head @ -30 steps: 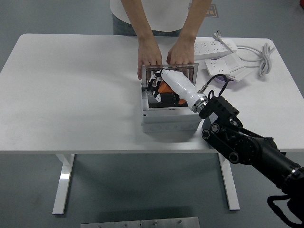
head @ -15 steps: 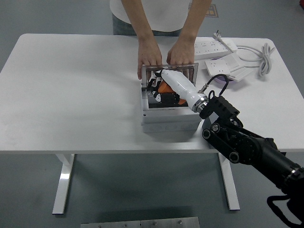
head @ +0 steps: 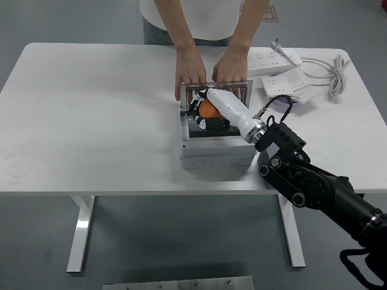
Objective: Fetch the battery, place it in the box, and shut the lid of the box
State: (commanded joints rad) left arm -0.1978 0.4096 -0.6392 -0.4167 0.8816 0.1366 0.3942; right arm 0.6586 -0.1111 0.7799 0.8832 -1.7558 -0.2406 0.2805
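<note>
White table (head: 91,121) fills mid-frame. Grey box (head: 214,152) sits at centre, its lid (head: 213,90) raised at the far side; a person's hands (head: 205,71) rest on the lid's top edge, apparently to keep it open. The robot's right hand (head: 202,115) reaches into the box from the lower right, fingers curled about the orange battery (head: 210,109), judged mid-placement inside. Power strips (head: 284,66) lie upper right.
</note>
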